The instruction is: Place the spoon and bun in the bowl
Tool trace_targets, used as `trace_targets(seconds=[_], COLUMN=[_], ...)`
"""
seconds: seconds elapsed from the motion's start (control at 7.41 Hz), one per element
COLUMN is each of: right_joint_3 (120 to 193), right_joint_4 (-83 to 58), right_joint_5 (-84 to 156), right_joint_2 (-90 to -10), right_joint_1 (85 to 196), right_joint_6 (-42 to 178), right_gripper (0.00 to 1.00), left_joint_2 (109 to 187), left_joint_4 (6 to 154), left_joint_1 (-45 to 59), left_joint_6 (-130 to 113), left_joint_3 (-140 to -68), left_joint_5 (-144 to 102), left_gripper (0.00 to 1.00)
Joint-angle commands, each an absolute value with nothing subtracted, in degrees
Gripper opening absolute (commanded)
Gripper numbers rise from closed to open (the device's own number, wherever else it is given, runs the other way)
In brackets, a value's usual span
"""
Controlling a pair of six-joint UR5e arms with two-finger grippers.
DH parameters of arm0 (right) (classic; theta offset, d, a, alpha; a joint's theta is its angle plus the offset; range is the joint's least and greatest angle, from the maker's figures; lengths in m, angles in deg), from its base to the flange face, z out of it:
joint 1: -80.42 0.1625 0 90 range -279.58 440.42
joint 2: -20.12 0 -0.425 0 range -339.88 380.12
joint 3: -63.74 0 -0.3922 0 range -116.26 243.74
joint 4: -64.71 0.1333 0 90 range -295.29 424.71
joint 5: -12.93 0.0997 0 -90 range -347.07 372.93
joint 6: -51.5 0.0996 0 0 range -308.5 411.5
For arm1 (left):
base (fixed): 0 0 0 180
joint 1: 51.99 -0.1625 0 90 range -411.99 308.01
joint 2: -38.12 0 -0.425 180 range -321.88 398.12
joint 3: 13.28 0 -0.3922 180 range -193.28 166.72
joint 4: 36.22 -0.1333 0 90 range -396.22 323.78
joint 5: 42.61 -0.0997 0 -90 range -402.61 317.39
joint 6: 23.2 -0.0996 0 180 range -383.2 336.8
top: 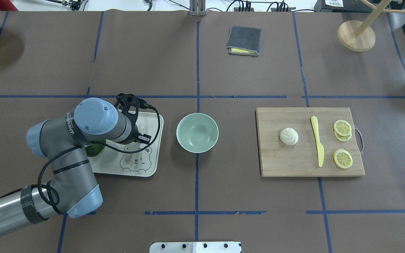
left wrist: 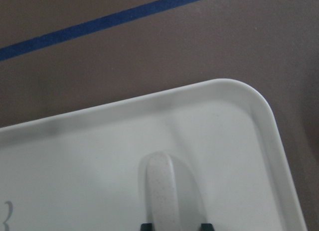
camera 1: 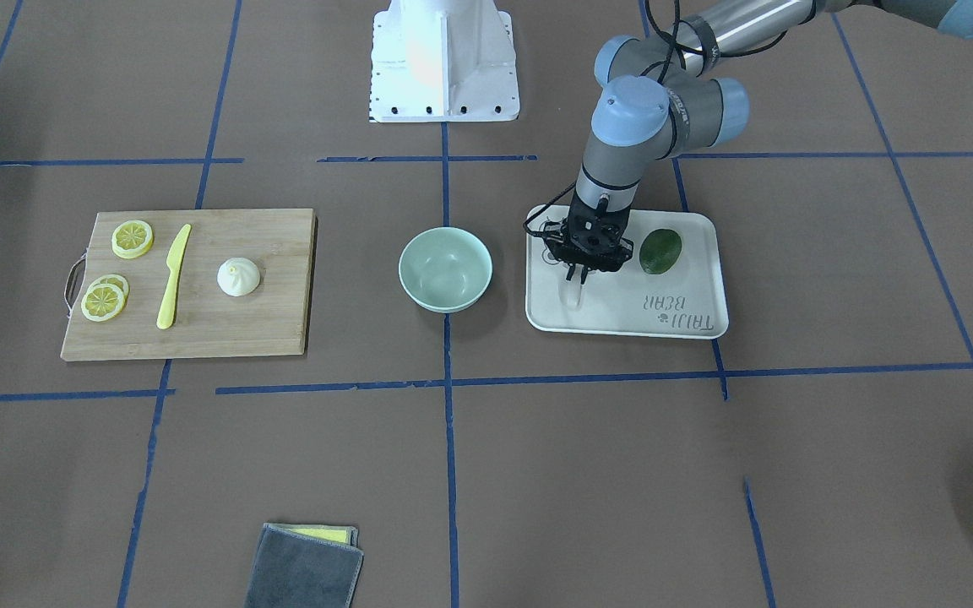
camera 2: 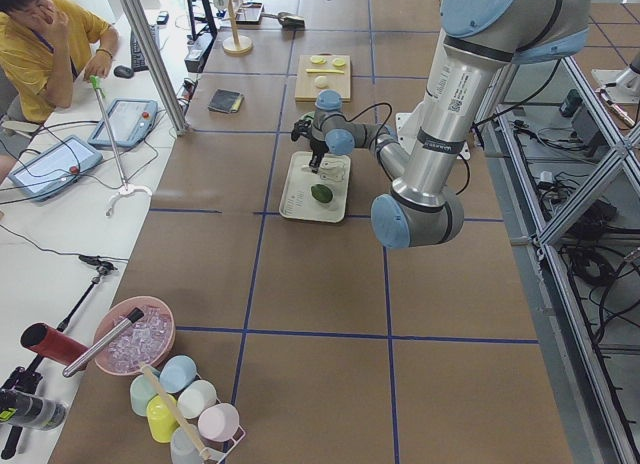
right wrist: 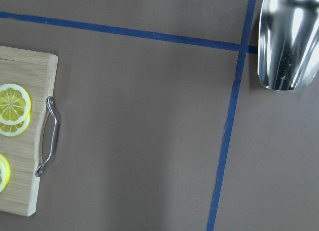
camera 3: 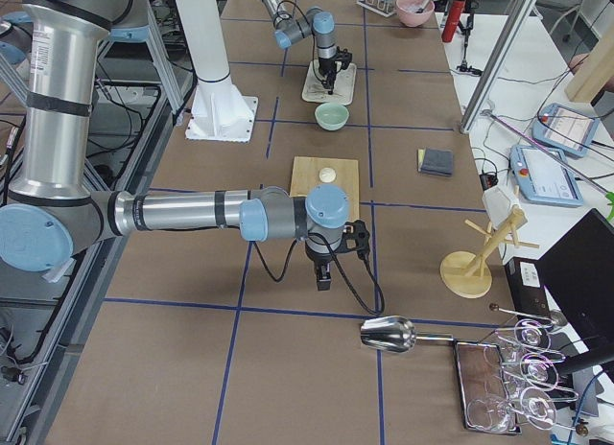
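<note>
Stood at the first step, on the tray [camera 1: 613, 319]: picking up the spoon [left wrist: 160, 191], with nothing yet in the bowl [camera 1: 444, 300]. Hung the left gripper [camera 1: 576, 277] low over the tray, jaws narrow and astride the spoon's handle; could not tell whether clamped. Called next, probably, for a firm pinch, a straight lift and a short carry sideways to the bowl just beside the tray. Could not tell the jaws of the right gripper [camera 3: 323, 277].

Showed flat grained wood in the board [camera 1: 225, 325]; smooth, round-cornered plastic in the tray; plain mint-green gloss in the bowl between them; soft white pleats on the bun [camera 1: 238, 277], sat on the board; pale speckles along the spoon's rounded handle.
</note>
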State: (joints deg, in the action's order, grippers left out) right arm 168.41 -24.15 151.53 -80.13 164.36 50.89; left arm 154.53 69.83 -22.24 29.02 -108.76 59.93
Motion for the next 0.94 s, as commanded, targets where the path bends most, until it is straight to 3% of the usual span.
trace_targets(seconds=[0.0, 0.54, 0.81], right_joint_3=[168.4, 168.4, 168.4], right_joint_4=[-24.1, -24.1, -24.1], right_joint_5=[151.6, 152.1, 153.2], right_joint_2=[-80.2, -80.2, -80.2], right_joint_1=[164.4, 164.4, 164.4], right_joint_6=[50.9, 51.0, 51.0], right_gripper=[1.0, 1.0, 1.0], left_joint_2=[154.7, 165.7, 172.4], left_joint_4=[69.7, 69.9, 74.8], left_joint_1=[-22.2, -22.4, -22.7], left_joint_6=[29.4, 31.7, 32.4], left_joint_3=[-109.3, -109.8, -103.4], left_joint_5=[60.0, 59.8, 59.7], left_gripper=[0.0, 0.0, 0.0])
